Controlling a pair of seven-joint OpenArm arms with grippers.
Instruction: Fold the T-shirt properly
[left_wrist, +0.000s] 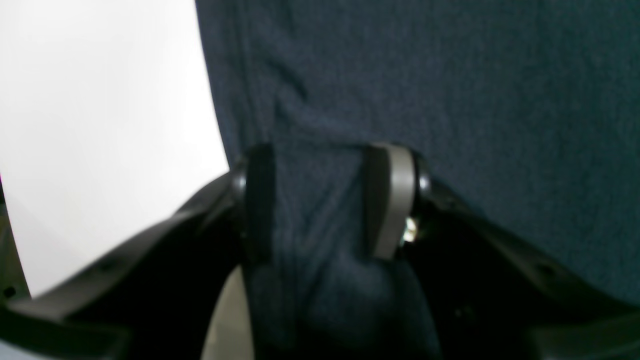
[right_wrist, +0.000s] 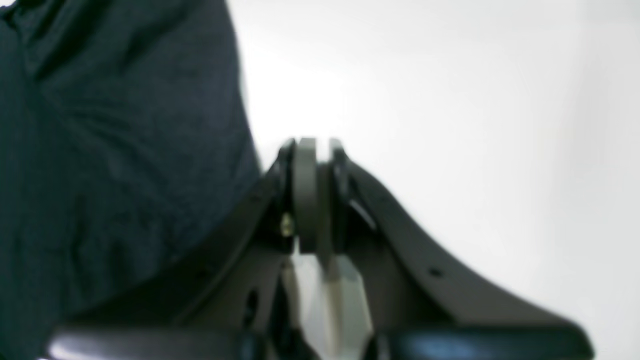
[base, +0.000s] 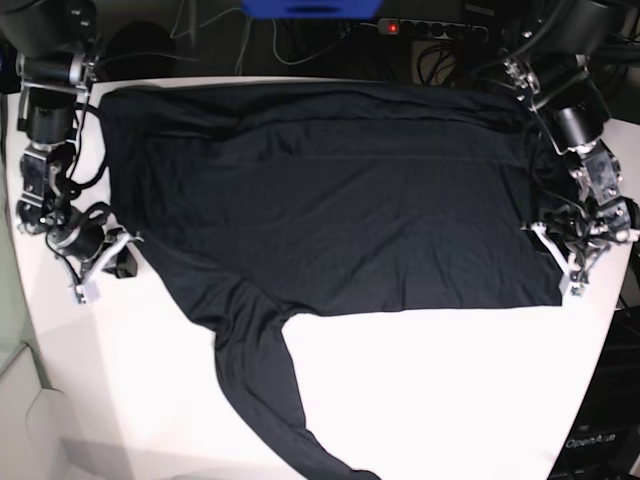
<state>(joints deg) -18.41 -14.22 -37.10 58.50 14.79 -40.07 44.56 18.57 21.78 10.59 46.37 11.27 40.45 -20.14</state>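
The dark navy T-shirt (base: 340, 190) lies spread flat over the white table (base: 450, 400), one long sleeve (base: 290, 420) trailing toward the front edge. At the shirt's right side edge in the base view, my left gripper (base: 555, 262) is part open around a bunched fold of the T-shirt (left_wrist: 450, 75), which fills the gap of the left gripper (left_wrist: 320, 150). Beside the shirt's opposite edge sits my right gripper (base: 110, 264). In its wrist view the right gripper (right_wrist: 315, 145) has its fingers pressed together, with the T-shirt (right_wrist: 125, 150) just to their left; no cloth shows between them.
Cables and a power strip (base: 430, 28) run behind the table's back edge. Both arm bases stand at the back corners. Bare white tabletop (right_wrist: 450, 125) lies beyond the right gripper and along the front right.
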